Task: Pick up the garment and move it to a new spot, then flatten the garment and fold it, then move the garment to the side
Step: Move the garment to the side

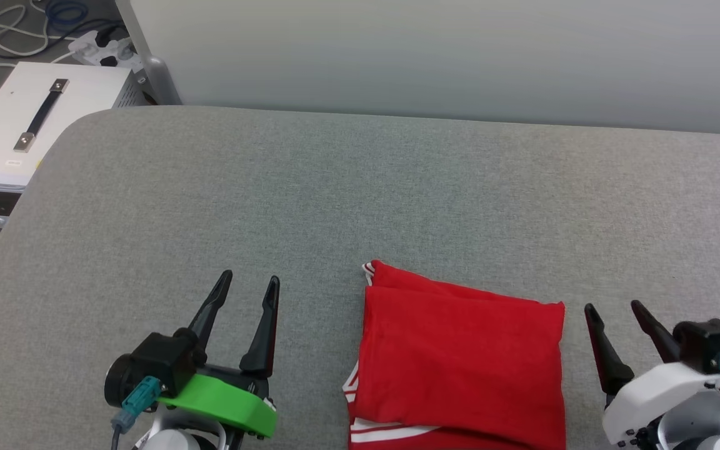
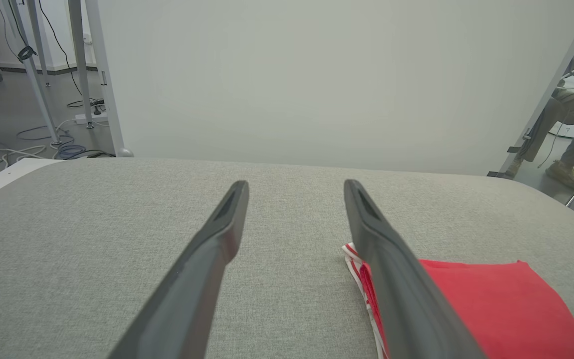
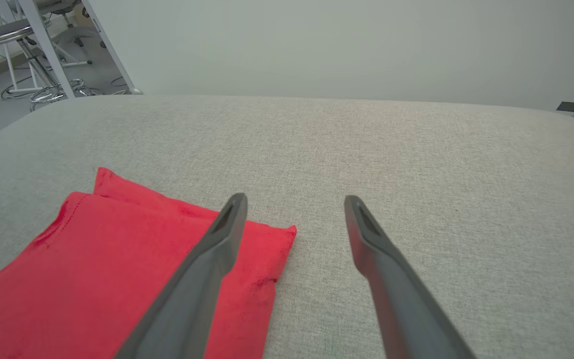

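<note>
The garment (image 1: pixel 460 362) lies folded into a red rectangle on the grey padded table, with red-white striped trim showing at its left edge. Its print is hidden by the fold. My left gripper (image 1: pixel 251 279) rests open to the left of it, apart from the cloth, with nothing between its fingers. My right gripper (image 1: pixel 615 306) stands open just off the garment's right edge, also empty. In the left wrist view the garment (image 2: pixel 491 304) sits to the right of my left gripper (image 2: pixel 294 187). From the right wrist, the garment (image 3: pixel 92 269) lies left of my right gripper (image 3: pixel 294 200).
The grey table (image 1: pixel 335 187) stretches far ahead and to the left. A white wall panel (image 1: pixel 460 56) runs along its far edge. A white box with a black handle (image 1: pixel 29 125) stands off the table's left corner. A seated person's legs (image 2: pixel 573 129) show at the far right.
</note>
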`<state>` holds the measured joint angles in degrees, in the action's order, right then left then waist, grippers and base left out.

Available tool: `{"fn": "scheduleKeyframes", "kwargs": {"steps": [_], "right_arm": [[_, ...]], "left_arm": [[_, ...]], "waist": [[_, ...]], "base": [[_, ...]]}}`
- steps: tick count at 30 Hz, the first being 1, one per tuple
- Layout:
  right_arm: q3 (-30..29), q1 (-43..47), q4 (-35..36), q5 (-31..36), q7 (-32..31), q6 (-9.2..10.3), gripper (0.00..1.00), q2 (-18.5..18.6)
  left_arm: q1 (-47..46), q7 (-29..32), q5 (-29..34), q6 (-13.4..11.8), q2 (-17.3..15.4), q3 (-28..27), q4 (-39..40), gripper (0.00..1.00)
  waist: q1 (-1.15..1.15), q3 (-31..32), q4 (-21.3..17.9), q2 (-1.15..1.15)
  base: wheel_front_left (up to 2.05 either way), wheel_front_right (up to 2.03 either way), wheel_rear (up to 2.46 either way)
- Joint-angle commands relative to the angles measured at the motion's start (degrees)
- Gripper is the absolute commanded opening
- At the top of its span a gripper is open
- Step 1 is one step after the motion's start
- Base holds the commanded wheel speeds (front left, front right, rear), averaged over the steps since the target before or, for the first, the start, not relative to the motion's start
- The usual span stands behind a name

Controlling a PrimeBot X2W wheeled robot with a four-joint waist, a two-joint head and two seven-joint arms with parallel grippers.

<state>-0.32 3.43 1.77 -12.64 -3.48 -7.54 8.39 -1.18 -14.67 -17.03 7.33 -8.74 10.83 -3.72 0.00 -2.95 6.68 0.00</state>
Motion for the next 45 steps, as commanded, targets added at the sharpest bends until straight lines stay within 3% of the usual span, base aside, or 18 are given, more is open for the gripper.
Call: {"fn": "scheduleKeyframes", "kwargs": {"steps": [1,4,11,15,22,34,35,36,37,45], "right_arm": [[0.6,-1.4,1.1,-1.1,-3.2,0.05,1.0,0.9],[2.2,-2.5,3.3,-4.2,-15.0,0.05,1.0,2.4],[1.0,-3.9,8.4,-6.9,-43.9,0.05,1.0,1.5],[-0.7,-5.0,9.5,-4.6,-51.4,0.05,1.0,-0.1],[-2.2,-6.8,6.8,-2.6,-56.4,0.05,1.0,-3.2],[0.4,-7.2,-1.6,-2.1,-55.1,0.05,1.0,-4.5],[0.9,-7.1,-2.2,-2.1,-55.1,0.05,0.65,-4.4],[1.7,-7.0,-2.8,-2.2,-55.0,0.05,0.23,-4.1],[2.4,-7.0,-3.1,-2.4,-54.5,0.05,0.0,-3.7],[6.0,-9.5,-2.7,-2.2,-46.7,0.05,0.0,1.8]], "left_arm": [[-0.5,-0.3,0.4,0.2,0.2,0.1,0.1,1.0],[-0.9,-0.3,0.4,0.2,0.2,0.3,0.1,1.0],[-2.1,-0.3,0.4,0.2,-0.1,1.4,0.2,1.0],[-2.8,-0.3,0.5,0.2,0.1,1.8,0.2,1.0],[-4.5,-0.3,0.6,0.2,0.3,2.2,0.3,1.0],[-6.2,-0.3,0.6,0.2,0.5,2.6,0.4,1.0],[-6.2,-0.3,0.6,0.2,0.5,2.6,0.3,1.0],[-6.2,-0.3,0.6,0.2,0.5,2.7,0.3,1.0],[-6.2,-0.3,0.6,0.2,0.4,2.6,0.2,1.0],[-5.6,-0.3,0.6,0.2,0.0,2.6,-0.2,1.0]], "waist": [[0.0,-0.4,0.1,0.0],[0.0,-1.1,0.2,0.0],[0.0,-3.0,1.5,0.0],[0.0,-4.2,2.6,0.0],[0.0,-7.1,4.6,0.0],[0.0,-9.6,6.2,0.0],[0.0,-9.6,6.2,0.0],[0.0,-9.6,6.3,0.0],[0.0,-9.5,6.2,0.0],[0.0,-7.4,4.5,0.0]], "base": [[0.0,0.0,0.0],[0.0,0.0,0.0],[0.0,0.0,0.0],[0.0,0.0,0.0],[0.0,0.0,0.0],[0.0,0.0,0.0],[0.0,0.0,0.0],[0.0,0.0,0.0],[0.0,0.0,0.0],[0.0,0.0,0.0]]}}
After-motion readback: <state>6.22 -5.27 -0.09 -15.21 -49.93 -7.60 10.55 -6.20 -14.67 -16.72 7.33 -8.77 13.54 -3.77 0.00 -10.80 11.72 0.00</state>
